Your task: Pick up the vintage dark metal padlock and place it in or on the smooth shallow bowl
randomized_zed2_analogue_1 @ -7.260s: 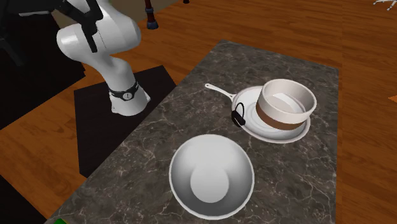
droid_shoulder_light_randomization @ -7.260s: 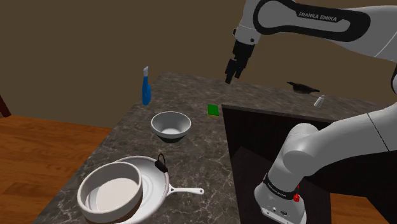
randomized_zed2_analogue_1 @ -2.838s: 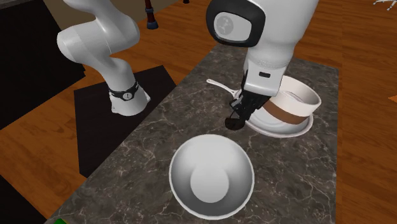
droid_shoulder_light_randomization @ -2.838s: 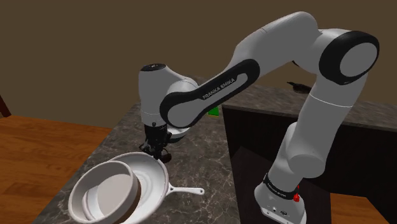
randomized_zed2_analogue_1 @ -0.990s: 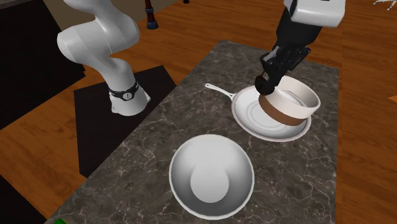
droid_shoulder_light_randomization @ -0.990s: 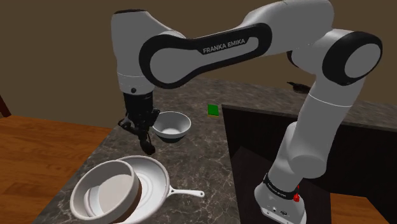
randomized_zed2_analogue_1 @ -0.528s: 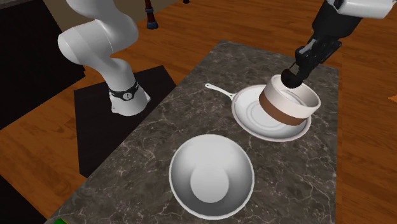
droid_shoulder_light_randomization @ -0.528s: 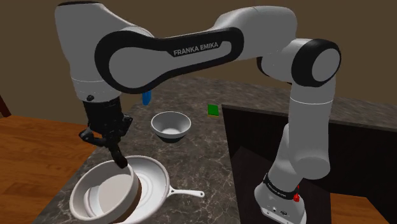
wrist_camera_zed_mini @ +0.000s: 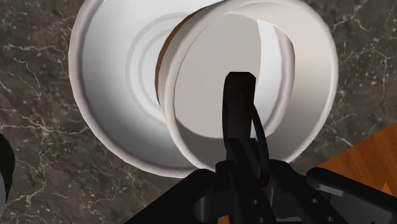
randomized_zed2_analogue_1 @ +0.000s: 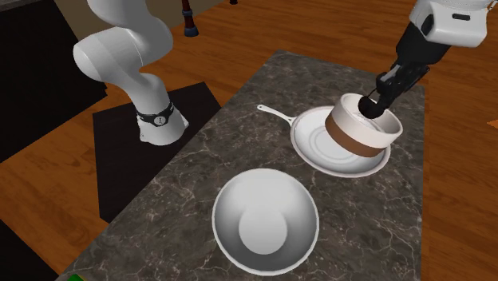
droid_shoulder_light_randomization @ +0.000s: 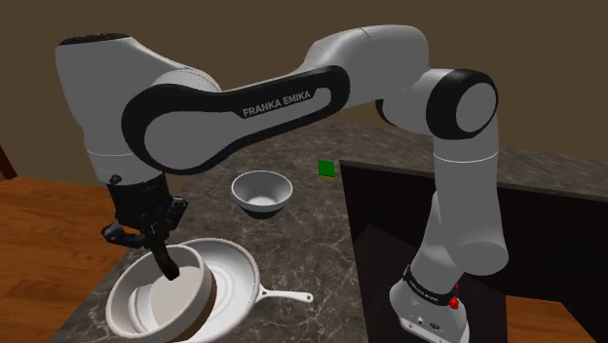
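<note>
**Dark padlock held over the brown-banded bowl, about to be released**

The black pincer is clamped on the dark metal padlock. The lock hangs just above the hollow of the shallow white bowl with a brown band, which sits in the white frying pan on the dark marbled table. To do this well, I judge it should ease down until the lock is inside the rim and centred. It should then part its fingers without swinging, so the lock neither strikes the wall nor tips out. Half a second ago the lock hung higher, at the rim; now it is lower and further over the middle.
</note>
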Available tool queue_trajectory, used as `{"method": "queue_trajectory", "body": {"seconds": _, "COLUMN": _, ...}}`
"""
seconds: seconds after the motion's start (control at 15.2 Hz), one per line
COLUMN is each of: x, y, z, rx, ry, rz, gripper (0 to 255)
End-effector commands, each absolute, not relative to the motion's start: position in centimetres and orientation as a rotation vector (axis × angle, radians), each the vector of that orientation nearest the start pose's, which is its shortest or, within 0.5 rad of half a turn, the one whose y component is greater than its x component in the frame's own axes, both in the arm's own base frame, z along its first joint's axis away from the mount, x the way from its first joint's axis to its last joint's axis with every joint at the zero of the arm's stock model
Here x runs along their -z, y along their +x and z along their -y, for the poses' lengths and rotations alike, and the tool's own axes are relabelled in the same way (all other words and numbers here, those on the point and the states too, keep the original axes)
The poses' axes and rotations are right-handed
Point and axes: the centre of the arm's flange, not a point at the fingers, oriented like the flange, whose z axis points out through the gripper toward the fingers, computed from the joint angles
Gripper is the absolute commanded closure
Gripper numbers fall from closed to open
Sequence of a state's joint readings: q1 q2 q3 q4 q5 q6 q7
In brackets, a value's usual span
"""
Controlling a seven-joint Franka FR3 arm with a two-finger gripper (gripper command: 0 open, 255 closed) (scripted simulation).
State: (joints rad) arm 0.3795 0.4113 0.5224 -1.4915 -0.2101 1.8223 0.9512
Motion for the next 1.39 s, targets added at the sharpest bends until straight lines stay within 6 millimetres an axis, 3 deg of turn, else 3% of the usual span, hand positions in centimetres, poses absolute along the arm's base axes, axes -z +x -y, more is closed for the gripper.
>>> {"method": "queue_trajectory", "body": {"seconds": 0.0, "x": -44.7, "y": 46.4, "z": -48.0, "rx": -0.021, "ry": -3.161, "rz": -0.044, "gripper": 255}}
{"method": "queue_trajectory", "body": {"seconds": 0.26, "x": -42.3, "y": 46.4, "z": -48.0, "rx": -0.021, "ry": -3.161, "rz": -0.044, "gripper": 255}}
{"method": "queue_trajectory", "body": {"seconds": 0.79, "x": -42.3, "y": 46.4, "z": -48.0, "rx": -0.021, "ry": -3.161, "rz": -0.044, "gripper": 255}}
{"method": "queue_trajectory", "body": {"seconds": 0.86, "x": -42.3, "y": 46.4, "z": -48.0, "rx": -0.021, "ry": -3.161, "rz": -0.044, "gripper": 0}}
{"method": "queue_trajectory", "body": {"seconds": 1.19, "x": -42.3, "y": 46.4, "z": -48.0, "rx": -0.021, "ry": -3.161, "rz": -0.044, "gripper": 0}}
{"method": "queue_trajectory", "body": {"seconds": 1.32, "x": -44.9, "y": 46.4, "z": -48.0, "rx": -0.021, "ry": -3.161, "rz": -0.044, "gripper": 0}}
